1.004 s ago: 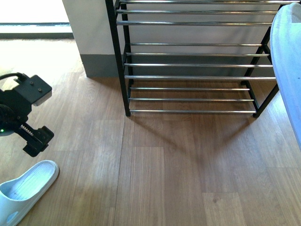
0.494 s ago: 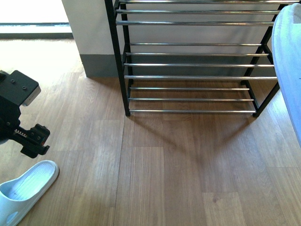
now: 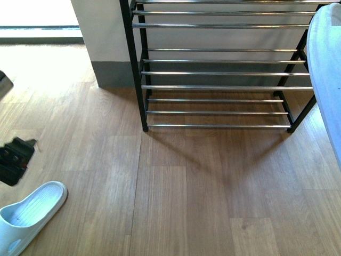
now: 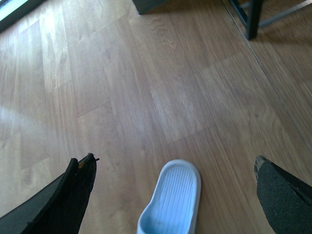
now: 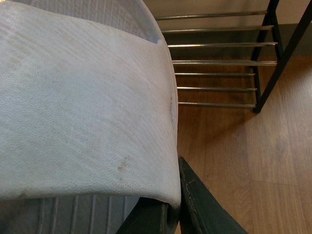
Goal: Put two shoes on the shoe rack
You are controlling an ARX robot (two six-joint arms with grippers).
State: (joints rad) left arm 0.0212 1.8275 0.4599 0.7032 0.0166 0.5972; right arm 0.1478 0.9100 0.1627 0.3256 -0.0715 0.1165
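A wood-plank floor [image 3: 213,192] carries one pale blue slide [image 3: 29,213] at near left; a black shoe rack [image 3: 139,90] stands farther back.

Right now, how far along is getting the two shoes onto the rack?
Nothing done: the shoe rack shows only bare bars in view. In hand: the right end effector grips one pale blue slide, raised near the rack's right end. The left end effector hangs open over the other slide, which lies on the floor. Left: seat both on the rack.
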